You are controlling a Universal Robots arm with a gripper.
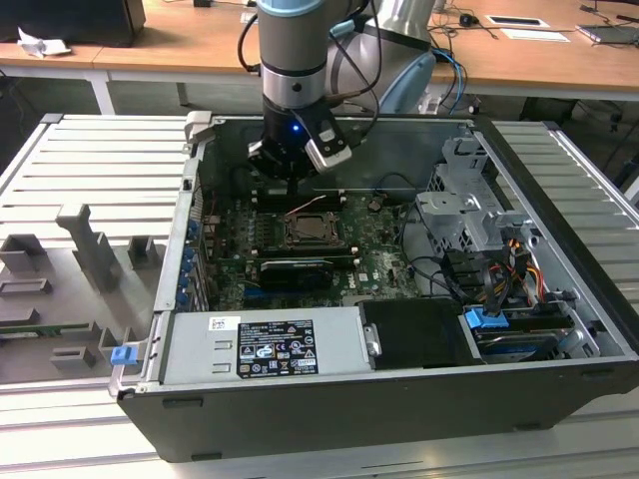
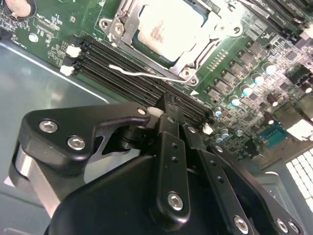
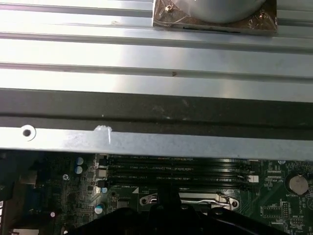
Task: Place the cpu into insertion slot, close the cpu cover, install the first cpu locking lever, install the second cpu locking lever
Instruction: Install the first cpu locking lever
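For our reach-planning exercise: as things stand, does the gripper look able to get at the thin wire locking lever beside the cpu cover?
Probably yes. The gripper hangs above the memory slots, and the locking lever lies between it and the cpu cover, with nothing in the way.

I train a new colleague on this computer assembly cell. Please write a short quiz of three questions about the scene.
1. True or false: the silvery metal frame cover is down over the pale silvery square cpu.
2. The black gripper is above: A) the grey power supply box; B) the long black memory slots; C) the blue drive latch.
3. What thin wire part reaches out over those slots?
Key: 1 true; 2 B; 3 a locking lever.
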